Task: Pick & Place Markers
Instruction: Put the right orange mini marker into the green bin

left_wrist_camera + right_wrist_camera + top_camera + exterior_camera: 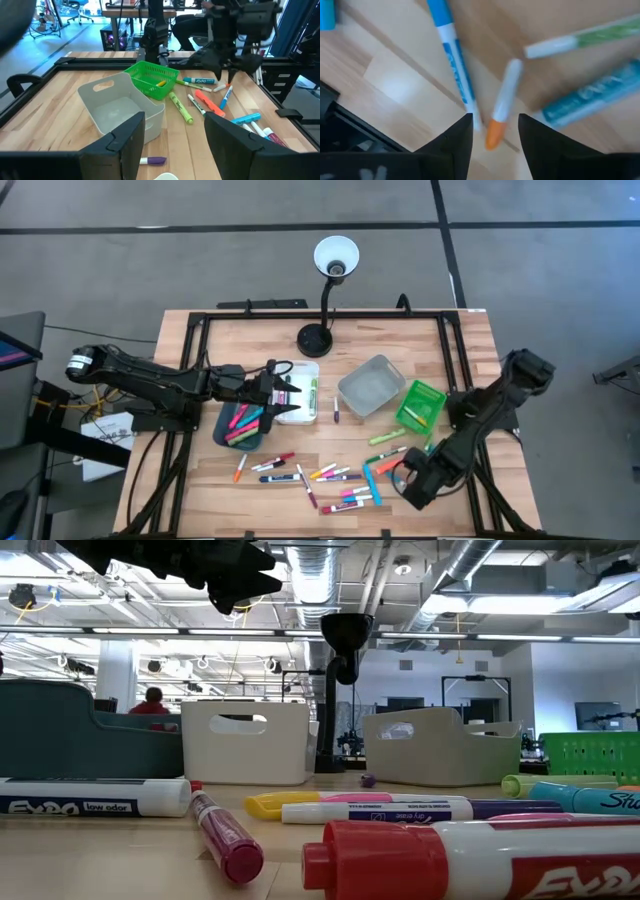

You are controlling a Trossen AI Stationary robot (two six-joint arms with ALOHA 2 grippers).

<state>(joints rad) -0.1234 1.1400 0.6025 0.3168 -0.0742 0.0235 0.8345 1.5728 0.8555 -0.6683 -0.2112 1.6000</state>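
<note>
Most markers [335, 478] lie scattered flat on the front half of the tabletop [200, 470], their long axes running mostly left-right or on a slant; I cannot count them surely. A handful more stand tilted in the teal bin [240, 425], caps pointing toward the back right, and one yellow marker lies in the green basket [420, 405]. A purple marker [336, 410] lies alone between the white bin [303, 402] and the grey bin [368, 385], its long axis running front to back.

The right hand [412, 480] is low over the right end of the scatter, the arm reaching forward from the right edge. In its wrist view the fingers [457, 140] stand narrowly apart, holding nothing, directly above an orange-capped marker [501, 107] whose cap points toward the hand — a blue marker [454, 55] lies just beside it, slanted.

The left hand [283, 394] hovers at the near edge of the white bin, beside the teal bin, the arm stretched rightward from the left side. Its fingers [125, 142] are half open and empty.

There are four bins — teal, white, grey, green — and one black lamp [330, 290] at the back of the tabletop.
</note>
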